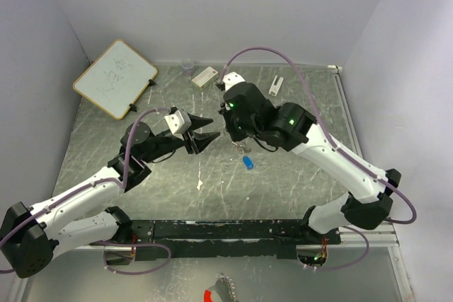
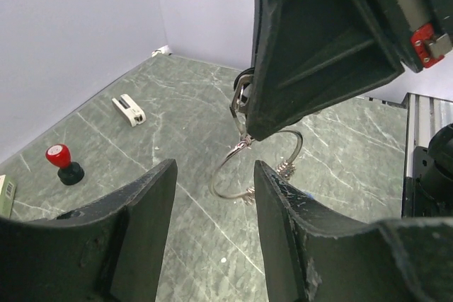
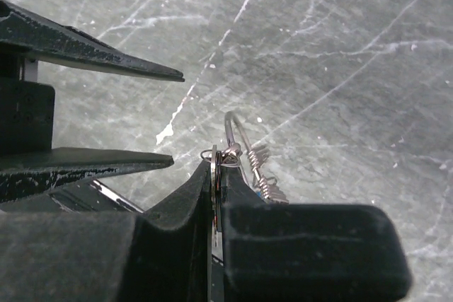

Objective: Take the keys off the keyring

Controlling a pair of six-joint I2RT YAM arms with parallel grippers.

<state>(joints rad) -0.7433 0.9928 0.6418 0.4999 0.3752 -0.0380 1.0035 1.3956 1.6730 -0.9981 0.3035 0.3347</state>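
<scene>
Low in the frame, the left gripper (image 2: 214,169) has its fingers released and spread, with nothing between them. Just beyond, at centre, the keyring (image 2: 298,148) hangs with its top clenched in the right gripper (image 3: 216,167). A blue key (image 1: 248,163) dangles below. Farther left, a red-topped stamp (image 2: 64,163) stands on the table (image 2: 177,104).

You are in a robot lab: plain white walls (image 1: 212,5) box in a scratched table (image 1: 283,182) with a whiteboard (image 1: 115,78).

left fingers (image 2: 134,228): apart | keyring (image 2: 214,183): hanging under right fingers (image 2: 311,61)
</scene>
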